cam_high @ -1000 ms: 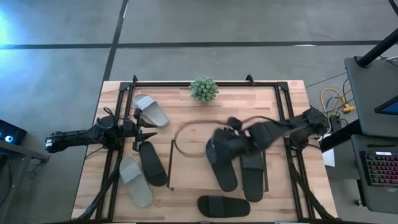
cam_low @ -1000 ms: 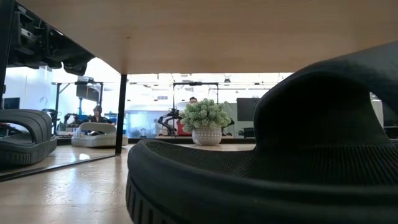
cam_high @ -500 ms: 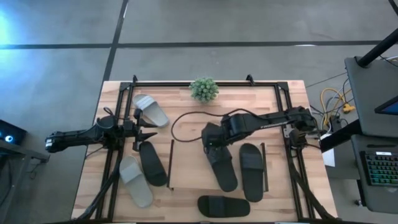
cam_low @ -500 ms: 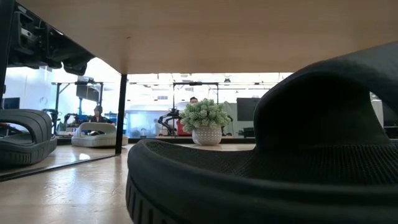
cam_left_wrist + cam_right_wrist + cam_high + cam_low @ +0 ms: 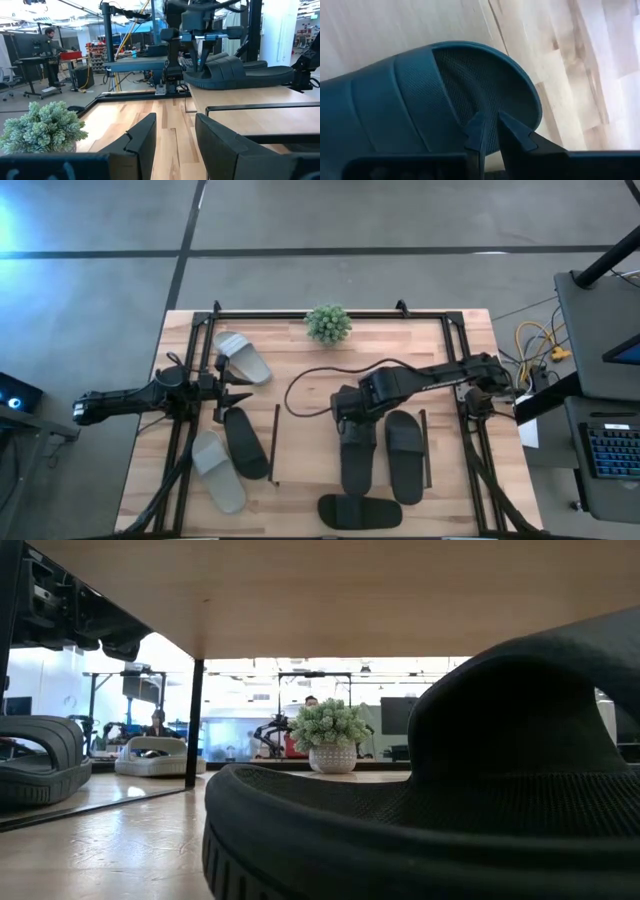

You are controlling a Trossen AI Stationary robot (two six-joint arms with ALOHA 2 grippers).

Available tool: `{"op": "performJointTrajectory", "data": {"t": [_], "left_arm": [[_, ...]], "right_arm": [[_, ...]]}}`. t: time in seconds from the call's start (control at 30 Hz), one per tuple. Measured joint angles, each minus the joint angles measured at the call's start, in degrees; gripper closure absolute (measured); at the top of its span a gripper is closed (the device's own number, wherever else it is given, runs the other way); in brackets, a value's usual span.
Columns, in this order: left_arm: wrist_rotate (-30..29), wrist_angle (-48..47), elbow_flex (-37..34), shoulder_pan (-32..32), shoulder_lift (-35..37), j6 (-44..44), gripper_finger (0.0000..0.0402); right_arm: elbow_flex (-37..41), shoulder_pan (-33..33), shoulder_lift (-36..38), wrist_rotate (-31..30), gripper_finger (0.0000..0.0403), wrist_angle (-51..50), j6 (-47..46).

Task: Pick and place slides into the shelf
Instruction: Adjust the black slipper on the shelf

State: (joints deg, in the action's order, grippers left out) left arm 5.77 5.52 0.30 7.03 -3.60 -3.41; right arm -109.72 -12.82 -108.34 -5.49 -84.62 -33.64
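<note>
Widest of all is the light wood plank table, boxed in by a black tube frame. In the middle sits the low rectangular shelf with the pale wood top board and thin dark rails.

The right arm reaches in across that shelf, while the left arm waits at the table's left edge.

On to the slides! Two black rubber slide sandals lie side by side on the shelf top: the left shelf slide and the right shelf slide. A third black slide lies crosswise on the table just in front of the shelf. Left of the shelf, a fourth black slide touches a light grey slide, and a second grey slide rests near the far left corner.

A small green potted plant stands at the far edge, and a thin black cable loops above the table.

The right gripper is down at the far end of the left shelf slide, fingers pressed nearly together, pinching its rim. The left gripper hangs with its fingers spread, nothing between them.
</note>
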Motion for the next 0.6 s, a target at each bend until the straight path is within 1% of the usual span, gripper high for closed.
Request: {"op": "performJointTrajectory", "data": {"t": [0.13, 0.2, 0.27, 0.4, 0.5, 0.6], "left_arm": [[-0.01, 0.00, -0.02, 0.00, -0.02, -0.01, 0.0278], [0.00, -0.02, -0.02, 0.01, -0.02, -0.01, 0.0278], [0.00, 0.00, -0.01, 0.02, -0.02, -0.01, 0.0278], [0.00, -0.02, -0.01, 0.00, -0.02, 0.00, 0.0278], [-0.01, -0.02, 0.00, 0.02, -0.02, -0.01, 0.0278], [0.01, -0.02, 0.00, 0.01, 0.00, 0.00, 0.0278]], "right_arm": [[-2.89, -1.12, 0.25, -8.28, 0.0363, 0.26, -0.82], [-4.94, -1.16, 0.35, -9.02, 0.0363, 2.51, -0.12], [-6.29, -0.85, 0.42, -6.29, 0.0365, 6.79, 1.41], [-7.20, -0.15, -1.03, 1.99, 0.0373, 13.74, 3.55], [-7.58, -0.19, -3.39, 6.80, 0.0375, 14.34, 5.42], [-8.09, -0.55, -6.00, 9.02, 0.0376, 14.18, 7.70]]}}
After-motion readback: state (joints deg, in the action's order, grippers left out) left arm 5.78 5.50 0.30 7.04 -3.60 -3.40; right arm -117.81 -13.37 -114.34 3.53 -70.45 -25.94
